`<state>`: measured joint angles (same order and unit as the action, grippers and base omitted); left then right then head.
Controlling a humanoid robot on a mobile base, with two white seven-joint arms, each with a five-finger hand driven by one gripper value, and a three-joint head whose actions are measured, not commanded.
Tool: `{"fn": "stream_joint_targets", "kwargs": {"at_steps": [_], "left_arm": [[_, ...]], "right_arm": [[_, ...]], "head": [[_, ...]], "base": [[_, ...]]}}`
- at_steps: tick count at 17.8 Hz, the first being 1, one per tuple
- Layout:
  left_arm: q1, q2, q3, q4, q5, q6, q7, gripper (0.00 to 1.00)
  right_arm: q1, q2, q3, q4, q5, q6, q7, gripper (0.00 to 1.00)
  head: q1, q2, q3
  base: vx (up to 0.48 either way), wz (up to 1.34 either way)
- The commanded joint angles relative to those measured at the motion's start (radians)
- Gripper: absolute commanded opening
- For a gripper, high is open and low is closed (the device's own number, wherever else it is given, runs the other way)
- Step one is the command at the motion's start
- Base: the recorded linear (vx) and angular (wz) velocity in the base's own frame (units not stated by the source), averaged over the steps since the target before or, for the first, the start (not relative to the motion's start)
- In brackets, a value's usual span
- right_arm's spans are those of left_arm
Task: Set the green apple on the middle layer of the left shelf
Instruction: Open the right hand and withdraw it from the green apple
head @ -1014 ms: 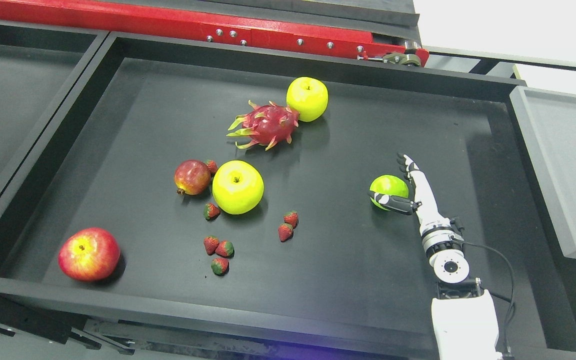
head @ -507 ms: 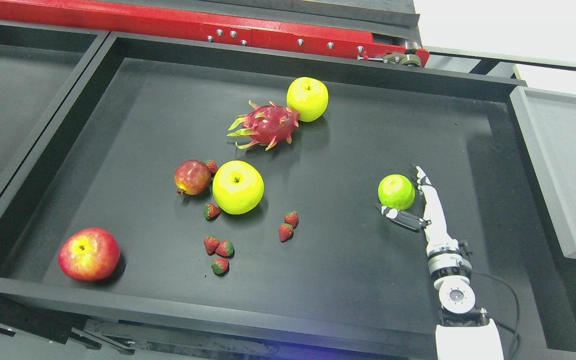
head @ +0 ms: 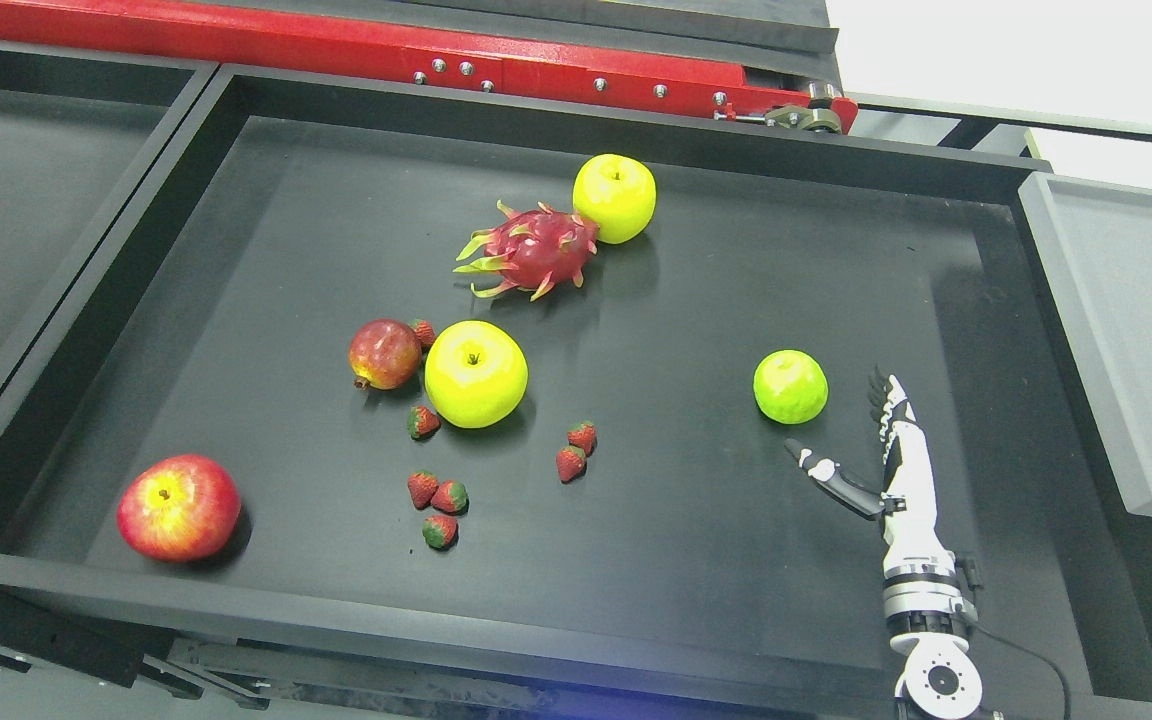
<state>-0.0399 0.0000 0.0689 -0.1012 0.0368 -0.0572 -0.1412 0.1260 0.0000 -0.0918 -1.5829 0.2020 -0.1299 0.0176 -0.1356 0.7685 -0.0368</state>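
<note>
**Right robot hand backs off, green apple left on the tray**

Since 1.0 s ago the right robot hand point(head: 861, 440) has pulled back toward the near right corner, away from the green apple point(head: 790, 386). Back then its thumb and fingers were open around the fruit; now they stand spread, holding nothing, with the thumb pointing at the apple from just below it and the fingers upright to its right. The apple itself has barely shifted.

It rests on the floor of the black tray point(head: 576, 100), well to the right of the large yellow apple point(head: 475, 373) and apart from the 2 strawberries point(head: 576, 452) nearest it. The left arm is out of view.

Judging by this, either the apple has just been set down and the placing step is ending, or the grasp was abandoned; I cannot tell which, nor whether this tray is the named shelf layer. If released, the next move is simply to clear the arm without nudging the round fruit, which would roll easily.
</note>
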Motion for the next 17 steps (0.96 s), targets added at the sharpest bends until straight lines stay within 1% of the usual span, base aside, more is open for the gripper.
{"fn": "stream_joint_targets", "kwargs": {"at_steps": [1,5,17], "left_arm": [[0.0,0.017,0.0,0.0,0.0,-0.001,0.0,1.0],[0.0,0.017,0.0,0.0,0.0,0.0,0.0,1.0],[0.0,0.017,0.0,0.0,0.0,-0.001,0.0,1.0]], "right_arm": [[0.012,-0.017,0.093,-0.141,-0.039,0.062,-0.03,1.0],[0.017,-0.017,0.095,-0.141,-0.069,0.066,-0.025,1.0],[0.023,-0.017,0.092,-0.14,-0.067,0.066,-0.028,1.0]], "head": [[0.0,0.0,0.0],[0.0,0.0,0.0],[0.0,0.0,0.0]], "base": [[0.0,0.0],[0.0,0.0],[0.0,0.0]]}}
